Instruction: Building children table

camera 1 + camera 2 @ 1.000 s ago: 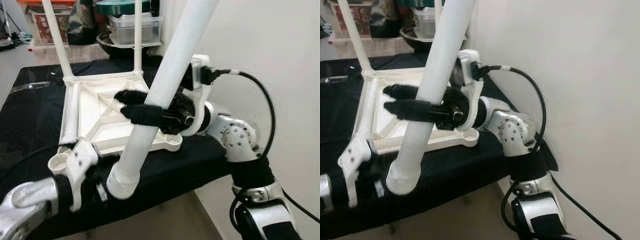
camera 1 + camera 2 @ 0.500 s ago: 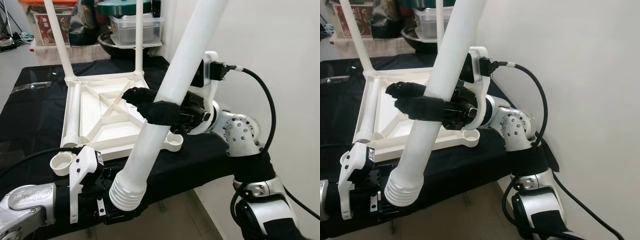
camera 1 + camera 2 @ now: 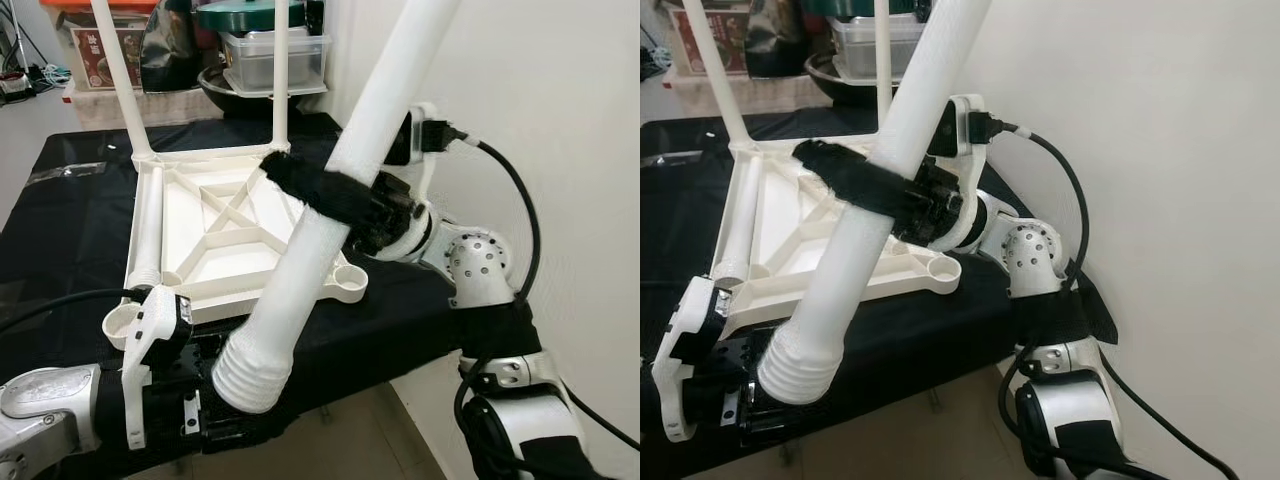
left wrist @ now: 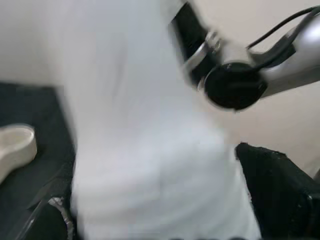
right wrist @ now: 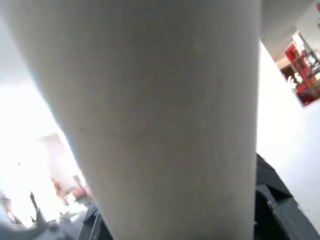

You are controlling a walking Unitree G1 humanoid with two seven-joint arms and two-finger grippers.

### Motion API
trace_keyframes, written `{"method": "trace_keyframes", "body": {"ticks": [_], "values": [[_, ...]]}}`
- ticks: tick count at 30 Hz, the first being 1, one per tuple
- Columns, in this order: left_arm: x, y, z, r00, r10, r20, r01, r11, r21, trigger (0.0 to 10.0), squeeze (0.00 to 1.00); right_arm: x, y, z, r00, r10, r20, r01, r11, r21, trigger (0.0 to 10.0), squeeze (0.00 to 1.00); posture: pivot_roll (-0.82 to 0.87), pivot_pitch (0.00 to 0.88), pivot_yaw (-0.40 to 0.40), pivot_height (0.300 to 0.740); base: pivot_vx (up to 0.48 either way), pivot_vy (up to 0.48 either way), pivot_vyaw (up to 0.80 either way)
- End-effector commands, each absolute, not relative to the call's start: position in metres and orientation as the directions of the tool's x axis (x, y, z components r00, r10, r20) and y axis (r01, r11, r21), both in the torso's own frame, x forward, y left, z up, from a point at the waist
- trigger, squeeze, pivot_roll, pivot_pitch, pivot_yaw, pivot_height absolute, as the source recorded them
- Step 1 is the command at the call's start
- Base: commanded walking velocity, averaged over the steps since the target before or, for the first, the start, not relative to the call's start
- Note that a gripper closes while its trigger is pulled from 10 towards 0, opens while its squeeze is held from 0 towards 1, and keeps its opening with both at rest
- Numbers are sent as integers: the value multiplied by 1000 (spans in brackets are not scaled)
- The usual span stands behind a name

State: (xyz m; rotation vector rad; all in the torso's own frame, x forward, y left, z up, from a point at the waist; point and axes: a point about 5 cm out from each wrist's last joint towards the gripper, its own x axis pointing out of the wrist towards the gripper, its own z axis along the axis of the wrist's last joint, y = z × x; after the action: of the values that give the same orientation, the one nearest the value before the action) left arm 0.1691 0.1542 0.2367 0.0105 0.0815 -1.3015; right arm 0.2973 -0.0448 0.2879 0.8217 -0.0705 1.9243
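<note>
A long white table leg [image 3: 345,170] slants down from the upper right, its ribbed screw end [image 3: 245,370] hanging past the table's near edge. My right gripper [image 3: 300,180] is shut on the leg's middle, holding it above the upturned white tabletop [image 3: 215,245]. My left gripper [image 3: 222,418] sits low at the near edge, right beside the screw end, and the leg [image 4: 150,150] looms blurred in the left wrist view. Two legs [image 3: 112,80] stand in the far corners. A third leg [image 3: 145,225] lies along the tabletop's left side. Two near corner sockets [image 3: 352,281] gape upward.
The black-covered table [image 3: 70,220] ends just before me. A white wall [image 3: 560,120] runs close on the right. Behind the table stand a clear plastic box [image 3: 270,55], a dark bowl [image 3: 225,88] and other clutter. A black cable [image 3: 60,303] crosses the near left.
My right gripper has rolled and tilted with the leg, and the screw end has swung a little left and down. My left gripper has closed in beside that end.
</note>
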Motion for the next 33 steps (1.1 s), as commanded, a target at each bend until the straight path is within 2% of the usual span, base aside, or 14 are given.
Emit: {"method": "trace_keyframes", "body": {"ticks": [1,14,19,28,31,32,33], "values": [[167,154,238,248,-967,-60,968,250,-33,10000,0,299,-47,289,-255,780,572,-819,-489,301,10000,47,125,0,-86,740,0,0,0],[166,156,234,286,-955,-78,956,290,-47,10000,0,291,-51,275,-266,804,531,-798,-493,346,10000,78,124,0,-96,740,0,0,0],[171,156,226,295,-951,-96,949,303,-84,10000,0,279,-45,282,-346,816,464,-844,-486,227,10000,67,117,0,-88,740,0,0,0],[172,157,214,294,-949,-119,941,309,-138,10000,0,275,-42,283,-356,833,423,-868,-462,180,10000,55,112,0,-80,740,0,0,0],[173,158,211,297,-946,-126,938,314,-145,9804,0,274,-42,284,-359,833,421,-869,-463,174,10000,59,112,0,-80,740,0,0,0],[173,158,209,299,-945,-135,936,317,-150,9137,0,274,-42,285,-361,832,421,-870,-463,170,10000,59,112,0,-80,740,0,0,0],[173,158,209,299,-945,-135,936,317,-150,9137,0,274,-42,285,-361,832,421,-870,-463,170,10000,59,112,0,-80,740,0,0,0]]}}
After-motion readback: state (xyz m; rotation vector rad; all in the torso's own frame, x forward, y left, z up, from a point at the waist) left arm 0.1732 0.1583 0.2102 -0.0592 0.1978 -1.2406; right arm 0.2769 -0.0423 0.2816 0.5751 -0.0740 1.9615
